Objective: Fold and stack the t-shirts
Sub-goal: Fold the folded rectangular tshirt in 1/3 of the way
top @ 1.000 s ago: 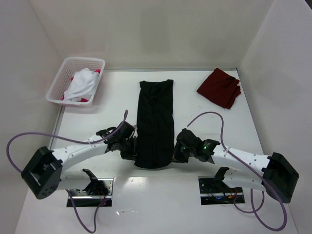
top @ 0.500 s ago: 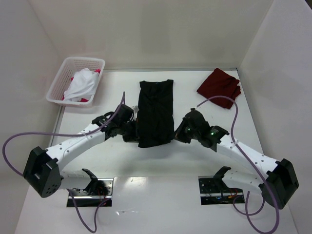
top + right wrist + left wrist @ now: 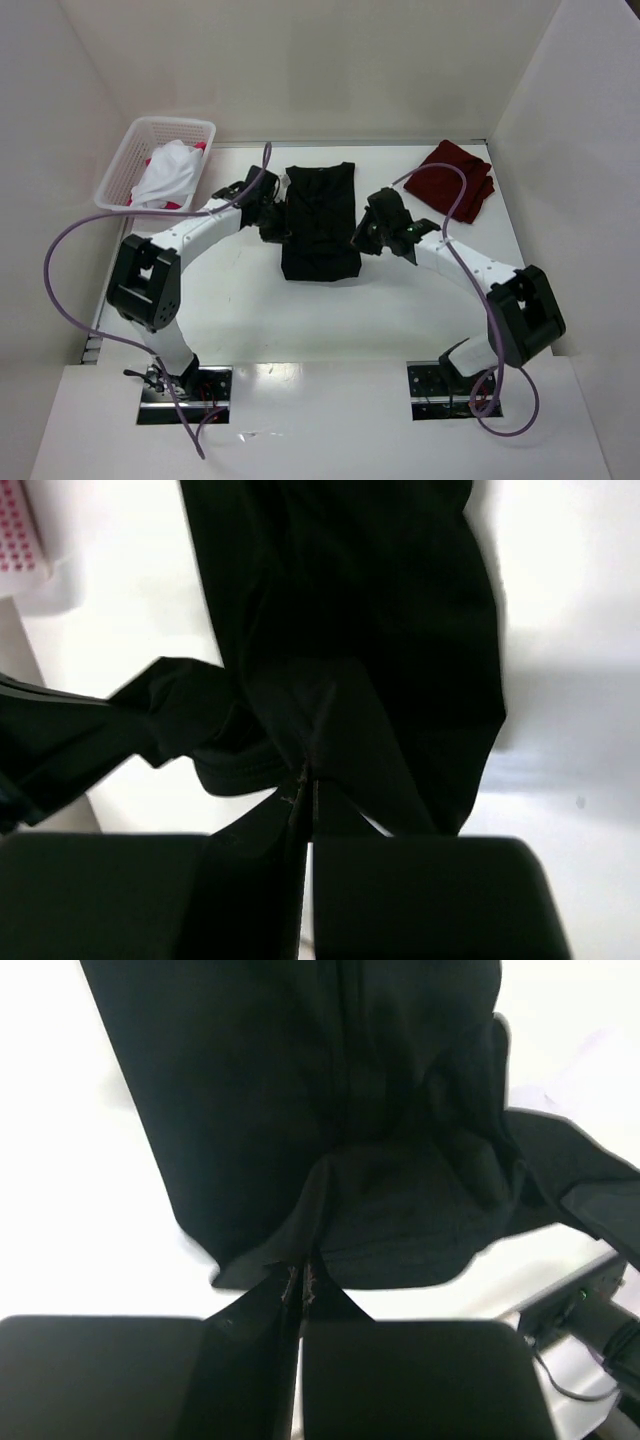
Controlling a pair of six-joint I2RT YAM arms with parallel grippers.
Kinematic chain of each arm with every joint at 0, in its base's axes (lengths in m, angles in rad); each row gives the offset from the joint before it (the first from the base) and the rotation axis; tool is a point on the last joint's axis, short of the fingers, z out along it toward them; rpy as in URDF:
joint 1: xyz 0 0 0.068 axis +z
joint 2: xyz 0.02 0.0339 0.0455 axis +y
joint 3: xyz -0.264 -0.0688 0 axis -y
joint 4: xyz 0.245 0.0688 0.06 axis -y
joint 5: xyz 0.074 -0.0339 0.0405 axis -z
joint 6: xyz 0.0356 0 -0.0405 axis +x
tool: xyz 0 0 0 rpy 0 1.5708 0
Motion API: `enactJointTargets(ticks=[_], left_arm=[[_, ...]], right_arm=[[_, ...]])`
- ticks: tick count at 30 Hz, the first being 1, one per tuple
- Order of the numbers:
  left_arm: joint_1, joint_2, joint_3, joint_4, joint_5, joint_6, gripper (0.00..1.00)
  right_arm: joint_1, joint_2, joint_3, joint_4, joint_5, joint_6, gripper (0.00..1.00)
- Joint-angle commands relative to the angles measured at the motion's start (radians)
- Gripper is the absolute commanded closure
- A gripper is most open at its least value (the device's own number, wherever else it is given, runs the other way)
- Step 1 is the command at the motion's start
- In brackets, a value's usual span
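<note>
The black t-shirt [image 3: 320,220] lies in a narrow strip at the table's middle, its near end lifted and doubled back toward the collar. My left gripper [image 3: 275,222] is shut on its left hem corner; the pinched cloth shows in the left wrist view [image 3: 300,1270]. My right gripper [image 3: 366,236] is shut on the right hem corner, seen in the right wrist view [image 3: 308,780]. A dark maroon t-shirt [image 3: 452,180] lies folded at the back right. A white t-shirt [image 3: 168,173] over pink-red cloth [image 3: 200,147] sits in the basket.
The white lattice basket [image 3: 140,135] stands at the back left. White walls close in the table on three sides. Purple cables loop off both arms.
Both grippers have carried the black shirt's near hem away from the arm bases toward the collar, so the shirt's visible length has shrunk to about two thirds.
</note>
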Motion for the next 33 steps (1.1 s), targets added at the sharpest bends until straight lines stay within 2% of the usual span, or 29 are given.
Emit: enactJointTargets(ticks=[1,7,11,15,16,18,19,20,22,24,28,31,33], left_arm=[[0.035,0.091,0.098,0.023,0.056,0.080,0.99],[0.081,0.257,0.238,0.023,0.090,0.103,0.93],[0.115,0.323,0.263,0.023,0.101,0.103,0.93],[0.135,0.337,0.283,0.043,0.101,0.112,0.75],[0.146,0.348,0.301,0.053,0.113,0.112,0.53],[0.157,0.348,0.316,0.063,0.122,0.130,0.41],[0.167,0.358,0.327,0.078,0.122,0.130,0.33],[0.167,0.368,0.359,0.078,0.133,0.130,0.22],[0.186,0.368,0.388,0.098,0.145,0.141,0.16],[0.196,0.368,0.420,0.110,0.157,0.141,0.12],[0.197,0.334,0.439,0.100,0.170,0.150,0.10],[0.206,0.236,0.350,0.113,0.182,0.150,0.10],[0.206,0.175,0.214,0.153,0.173,0.123,0.12]], right_arm=[[-0.057,0.055,0.065,0.092,-0.013,-0.040,0.98],[-0.126,0.205,0.157,0.164,-0.047,-0.071,0.92],[-0.137,0.320,0.229,0.189,-0.067,-0.080,0.88],[-0.137,0.420,0.297,0.209,-0.111,-0.091,0.87],[-0.137,0.436,0.319,0.209,-0.111,-0.100,0.87],[-0.146,0.469,0.335,0.209,-0.111,-0.100,0.84],[-0.147,0.469,0.346,0.209,-0.098,-0.100,0.80],[-0.147,0.479,0.346,0.209,-0.085,-0.100,0.64],[-0.171,0.479,0.355,0.233,-0.073,-0.100,0.57],[-0.185,0.468,0.379,0.244,-0.064,-0.112,0.48],[-0.212,0.459,0.441,0.204,-0.073,-0.146,0.41],[-0.212,0.375,0.407,0.193,-0.073,-0.160,0.37],[-0.212,0.322,0.364,0.206,-0.073,-0.151,0.37]])
